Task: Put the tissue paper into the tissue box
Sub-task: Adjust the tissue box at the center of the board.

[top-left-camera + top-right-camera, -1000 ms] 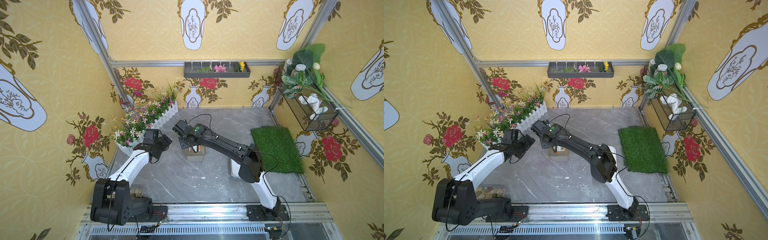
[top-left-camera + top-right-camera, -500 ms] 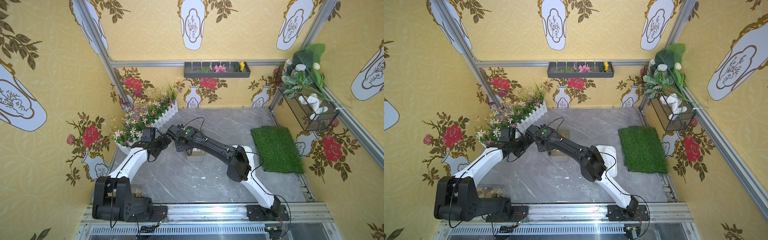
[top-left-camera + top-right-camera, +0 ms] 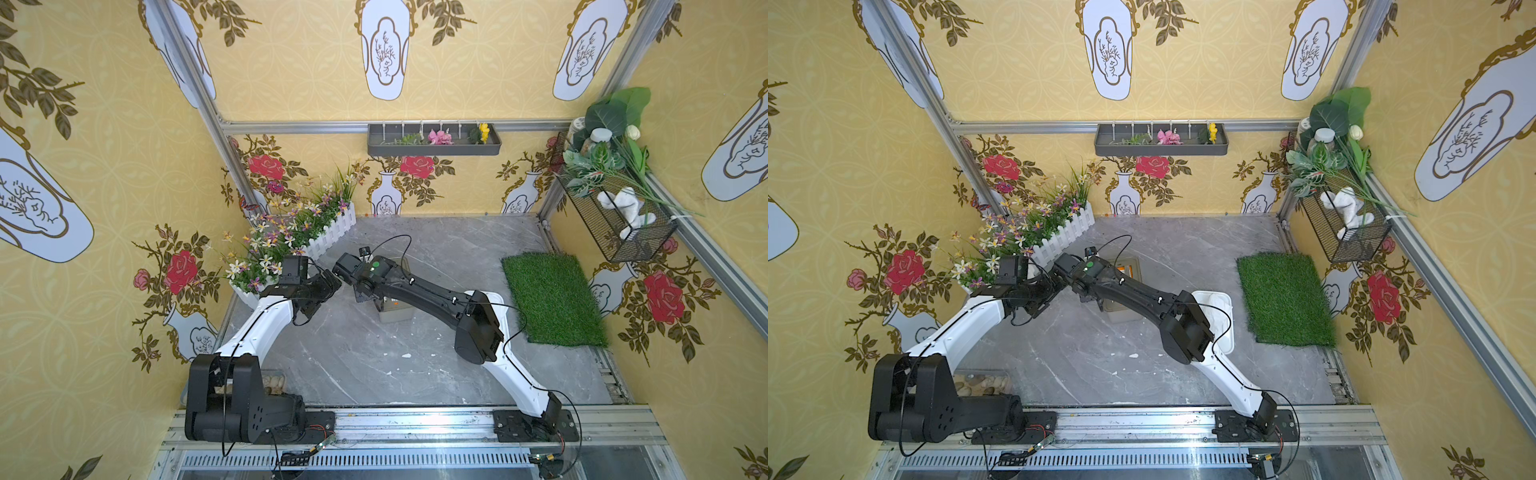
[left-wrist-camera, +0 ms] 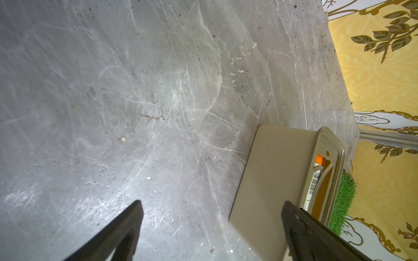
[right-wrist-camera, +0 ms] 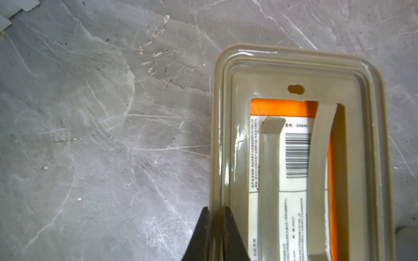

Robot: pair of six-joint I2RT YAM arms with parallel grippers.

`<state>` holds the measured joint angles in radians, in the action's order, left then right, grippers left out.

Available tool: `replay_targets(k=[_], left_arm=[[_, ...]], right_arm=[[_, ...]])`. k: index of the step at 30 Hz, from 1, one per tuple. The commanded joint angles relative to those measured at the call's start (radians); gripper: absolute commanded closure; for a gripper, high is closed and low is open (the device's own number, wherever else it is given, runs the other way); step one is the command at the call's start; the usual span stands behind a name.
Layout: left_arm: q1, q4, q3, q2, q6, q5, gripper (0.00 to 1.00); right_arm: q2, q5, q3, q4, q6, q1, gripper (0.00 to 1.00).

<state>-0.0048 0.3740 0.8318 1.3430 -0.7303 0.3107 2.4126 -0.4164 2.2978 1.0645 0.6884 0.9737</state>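
Right gripper (image 5: pixel 216 210) is down on the box (image 5: pixel 294 61), its fingers (image 5: pixel 203 232) pressed together on the rim of one long wall, pinching just that lip and nothing else. A thin edge grip like that looks meant to steady or tip the box, not to carry it far. The box sits on the grey floor (image 4: pixel 113 90) with its open face up. The pack (image 5: pixel 295 156) lies inside already: orange wrapper and barcode label show through the opening, tucked behind two beige straps (image 5: pixel 321 158). By that, the loading itself seems done, and what is left is likely turning or closing the box.

Left gripper (image 4: pixel 212 204) hangs just beside the box's side wall, fingers spread wide with nothing held. One finger (image 4: pixel 305 228) overlaps the box's near corner in its wrist view, though contact cannot be told. It looks posted there to brace or take the box.

In both top views the two wrists meet just left of the box, near the flower fence (image 3: pixel 332 235). The grass mat (image 3: pixel 1283 299) lies well apart.
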Motion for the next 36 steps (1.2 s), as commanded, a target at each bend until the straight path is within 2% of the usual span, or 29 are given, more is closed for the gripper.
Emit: replay_targets(k=[1, 6, 12, 15, 20, 23, 36], left_arm=[[0.001, -0.003, -0.010, -0.002, 0.003, 0.007, 0.03], [0.002, -0.003, -0.016, -0.006, 0.001, 0.005, 0.03], [0.002, -0.007, -0.016, 0.009, -0.003, 0.003, 0.03], [0.002, -0.012, -0.011, 0.018, -0.005, 0.009, 0.03], [0.001, -0.019, -0.004, 0.030, -0.009, 0.013, 0.03], [0.002, -0.020, 0.000, 0.035, -0.010, 0.013, 0.03], [0.002, -0.030, 0.009, 0.052, -0.018, 0.008, 0.03]], right_arm=[[-0.008, -0.005, -0.048, 0.159, -0.009, -0.006, 0.88], [-0.020, -0.052, -0.068, 0.233, -0.014, 0.005, 0.88], [-0.060, -0.108, -0.210, 0.276, 0.016, 0.007, 0.88], [-0.068, -0.120, -0.230, 0.298, 0.021, 0.004, 0.88], [-0.057, -0.109, -0.229, 0.302, 0.014, 0.000, 0.87], [-0.063, -0.112, -0.222, 0.306, 0.019, -0.002, 0.93], [-0.216, -0.044, -0.199, 0.216, -0.002, 0.009, 0.98]])
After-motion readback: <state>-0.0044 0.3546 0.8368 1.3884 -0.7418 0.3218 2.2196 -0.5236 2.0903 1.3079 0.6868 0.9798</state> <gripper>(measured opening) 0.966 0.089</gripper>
